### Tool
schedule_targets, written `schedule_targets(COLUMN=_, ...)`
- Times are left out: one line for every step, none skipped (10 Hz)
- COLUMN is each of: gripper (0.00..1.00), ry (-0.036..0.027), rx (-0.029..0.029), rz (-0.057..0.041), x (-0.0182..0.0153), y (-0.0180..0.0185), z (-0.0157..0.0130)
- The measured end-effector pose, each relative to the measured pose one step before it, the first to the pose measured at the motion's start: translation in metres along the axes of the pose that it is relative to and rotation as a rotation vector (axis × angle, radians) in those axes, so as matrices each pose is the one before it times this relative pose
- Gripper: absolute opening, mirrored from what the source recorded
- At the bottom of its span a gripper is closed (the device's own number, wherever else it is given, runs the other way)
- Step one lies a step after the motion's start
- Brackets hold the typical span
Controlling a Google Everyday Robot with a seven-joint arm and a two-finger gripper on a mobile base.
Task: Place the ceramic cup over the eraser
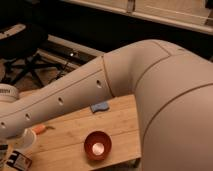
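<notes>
Gripper [14, 136], lower left under the forearm: clenched on ceramic cup [25, 142], smooth, white, tapered, roughly upright. Eraser [18, 161]: flat dark labelled block, below.

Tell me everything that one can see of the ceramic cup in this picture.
The ceramic cup is small, plain white and smooth; no handle shows. The robot's white arm covers its top. It is at the lower left, in the shut gripper, which is mostly hidden under the arm. It hangs above the eraser, over the wooden table; whether they touch cannot be told. A small orange object lies beside it.
</notes>
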Motion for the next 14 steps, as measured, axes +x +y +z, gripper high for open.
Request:
schedule_targets(gripper=0.04, ry=-0.00708, rx=-0.00716, rz=-0.01867, x=-0.00411, y=0.00363, z=-0.00298)
schedule_targets(gripper=0.04, ry=-0.00919, rx=-0.00938, rz=-0.01951, x=-0.00514, y=0.00344, z=-0.00203)
schedule_targets(gripper=0.04, ry=-0.00836, rx=-0.00812, rz=-0.01676, x=-0.00467, y=0.00253, z=-0.00106)
schedule_targets(gripper=0.04, ry=-0.00615, rx=-0.00573, rz=-0.01261, x=-0.00354, y=0.00138, z=-0.00015)
schedule_targets(gripper=0.04, ry=-0.00598, rx=-0.00526, rz=-0.01592, x=-0.00427, y=0.00074, z=0.00031)
schedule_targets(gripper=0.04, ry=-0.00231, rx=-0.00592, rz=-0.01633, x=-0.00455, y=0.00063, z=0.00095)
schedule_targets(gripper=0.04, ry=0.00040, rx=-0.00234, rz=-0.00889, x=-0.00224, y=-0.00008, z=0.00028)
schedule_targets(gripper=0.04, ry=0.00061, rx=-0.00238, rz=-0.00870, x=-0.00187, y=-0.00016, z=0.00033)
schedule_targets(gripper=0.04, ry=0.00019, rx=-0.00213, rz=-0.00930, x=-0.00212, y=-0.00002, z=0.00001)
schedule_targets(gripper=0.04, ry=0.00002, rx=-0.00327, rz=-0.01069, x=-0.00267, y=0.00114, z=0.00018)
schedule_targets(gripper=0.04, ry=-0.00050, rx=-0.00346, rz=-0.01012, x=-0.00323, y=0.00174, z=0.00000)
schedule_targets(gripper=0.04, ry=0.00330, rx=-0.00315, rz=-0.00804, x=-0.00152, y=0.00222, z=0.00029)
schedule_targets(gripper=0.04, ry=0.00138, rx=-0.00230, rz=-0.00334, x=-0.00120, y=0.00159, z=0.00074)
schedule_targets(gripper=0.04, ry=0.00272, rx=-0.00311, rz=-0.00066, x=-0.00055, y=0.00201, z=0.00181)
